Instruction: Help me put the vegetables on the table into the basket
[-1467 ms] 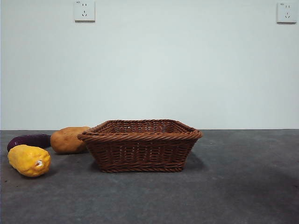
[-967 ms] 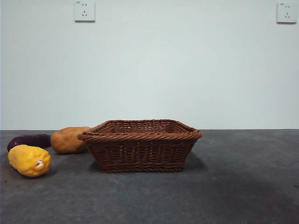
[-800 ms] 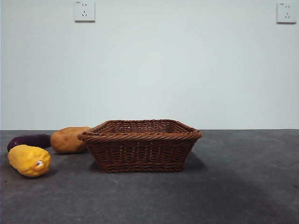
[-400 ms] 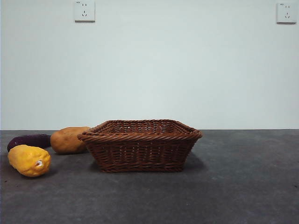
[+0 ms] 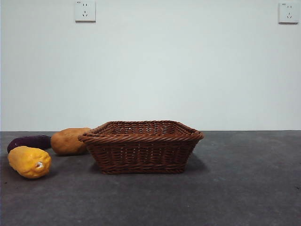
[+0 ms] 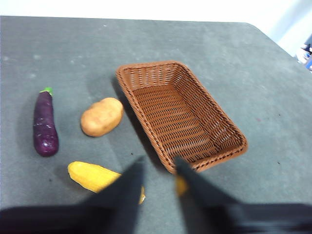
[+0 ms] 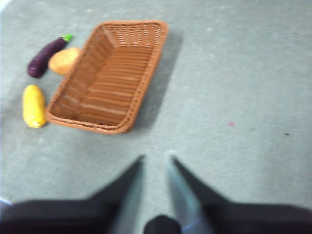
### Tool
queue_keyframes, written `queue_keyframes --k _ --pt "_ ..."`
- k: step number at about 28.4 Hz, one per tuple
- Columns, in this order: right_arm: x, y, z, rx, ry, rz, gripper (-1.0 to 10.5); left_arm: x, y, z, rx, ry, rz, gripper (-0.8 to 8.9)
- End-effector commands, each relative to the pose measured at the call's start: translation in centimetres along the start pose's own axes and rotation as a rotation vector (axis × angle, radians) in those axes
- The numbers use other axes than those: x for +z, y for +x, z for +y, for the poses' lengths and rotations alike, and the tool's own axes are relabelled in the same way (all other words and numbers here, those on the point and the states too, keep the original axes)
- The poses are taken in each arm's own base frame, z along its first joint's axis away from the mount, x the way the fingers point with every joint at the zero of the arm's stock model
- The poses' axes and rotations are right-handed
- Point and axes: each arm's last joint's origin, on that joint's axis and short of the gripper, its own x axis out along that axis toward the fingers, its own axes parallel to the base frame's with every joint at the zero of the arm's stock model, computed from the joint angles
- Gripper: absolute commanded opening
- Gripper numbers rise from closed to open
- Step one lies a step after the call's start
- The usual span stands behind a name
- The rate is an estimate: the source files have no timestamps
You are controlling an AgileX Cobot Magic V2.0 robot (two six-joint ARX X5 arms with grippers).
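The brown wicker basket [image 5: 141, 155] stands empty in the middle of the dark grey table [image 5: 235, 188]. Left of it lie the yellow corn [image 5: 29, 162], the tan potato [image 5: 69, 141] and the purple eggplant [image 5: 29, 141]. The left wrist view shows the basket [image 6: 175, 117], eggplant [image 6: 45, 124], potato [image 6: 101, 116] and corn [image 6: 97, 176] from above. My left gripper [image 6: 158, 163] is open and empty, high up in front of the corn and the basket's near corner. My right gripper [image 7: 156, 158] is open and empty, high above bare table, apart from the basket [image 7: 107, 73].
A white wall with two sockets [image 5: 85, 11] stands behind the table. The right wrist view shows the corn [image 7: 34, 106], potato [image 7: 64, 61] and eggplant [image 7: 47, 56] left of the basket. Bare table stretches to the basket's right.
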Motion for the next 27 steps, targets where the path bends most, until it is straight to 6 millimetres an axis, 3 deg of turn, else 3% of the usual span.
queue_keyframes --k 1,2,7,12,14,17,21,24,27 --pt "0.2 0.0 0.1 0.020 -0.006 -0.006 5.6 0.2 0.3 0.1 -0.010 0.007 0.004 7.07" --pt "0.2 0.0 0.0 0.022 -0.005 -0.003 6.3 0.2 0.4 0.2 -0.012 0.001 0.011 7.12" --pt "0.8 1.1 -0.4 0.058 0.022 0.019 6.3 0.5 0.8 0.3 -0.016 -0.005 0.019 7.20" --pt "3.7 3.7 -1.4 0.149 0.051 0.023 6.3 0.6 1.0 0.5 -0.015 -0.011 0.030 7.20" --pt "5.5 5.7 -1.6 0.181 0.033 0.044 6.3 0.6 1.2 0.6 -0.015 -0.015 0.036 7.20" --pt "8.6 9.8 -1.5 0.189 0.014 0.093 6.3 0.7 1.5 0.7 -0.014 -0.021 0.047 7.20" --pt "11.8 17.2 -0.7 0.186 -0.022 0.220 6.3 0.8 2.1 1.0 -0.014 -0.034 0.072 7.20" --pt "12.5 22.9 -0.3 0.169 -0.026 0.318 6.3 0.8 2.5 1.2 -0.013 -0.044 0.089 7.20" --pt "11.7 27.7 -0.4 0.164 -0.007 0.408 6.3 0.8 2.8 1.4 -0.012 -0.051 0.103 7.20"
